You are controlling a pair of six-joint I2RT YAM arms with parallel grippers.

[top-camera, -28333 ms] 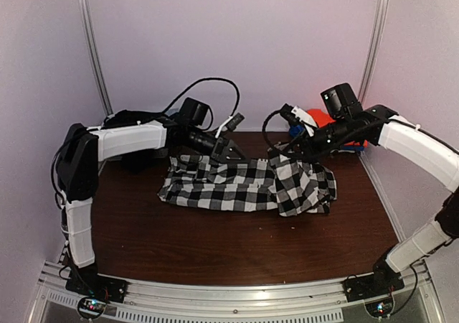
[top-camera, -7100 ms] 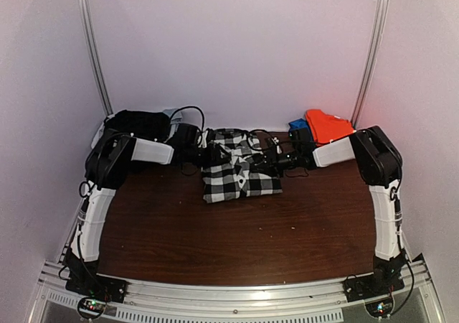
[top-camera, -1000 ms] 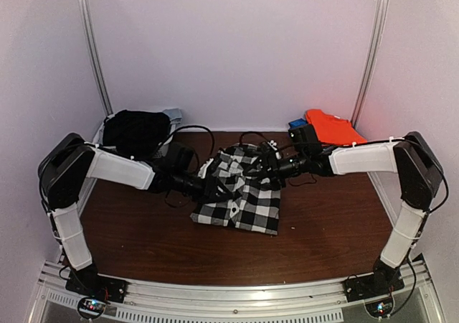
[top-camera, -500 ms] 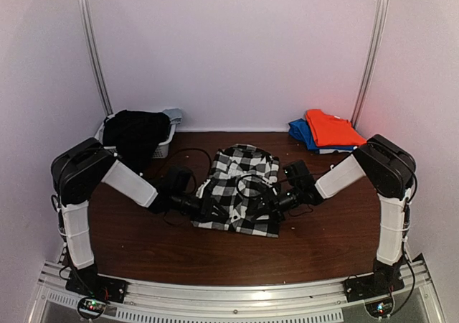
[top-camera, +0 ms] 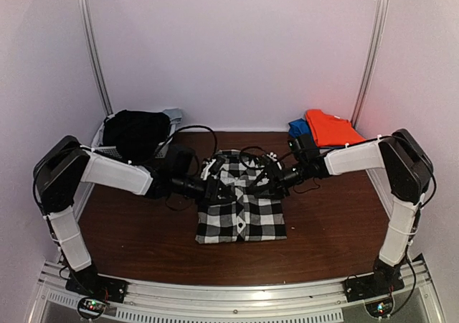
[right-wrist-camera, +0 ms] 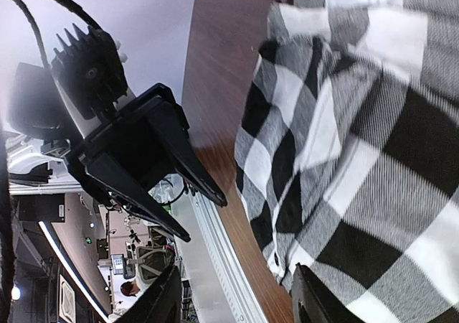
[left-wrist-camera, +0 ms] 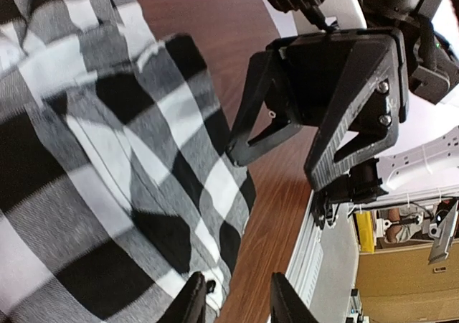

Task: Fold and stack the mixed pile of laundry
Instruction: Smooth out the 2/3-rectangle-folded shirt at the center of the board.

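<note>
Facing each other over the shirt (top-camera: pixel 240 219) at centre frame, the left gripper (right-wrist-camera: pixel 204 219) and right gripper (left-wrist-camera: pixel 272 169) are held with jaws apart and empty, seemingly for neatening its fold.

The checked shirt (top-camera: pixel 240 212) under me is soft woven cloth, matt, with a fine ribbed weave. The table (top-camera: pixel 337 222) looks like dark wood, smooth and faintly glossy. My left gripper (left-wrist-camera: pixel 237 283) is matt black plastic.

White-shelled arms (top-camera: pixel 115 172), black joints (top-camera: pixel 409 158), black cables (top-camera: pixel 195 130)
</note>
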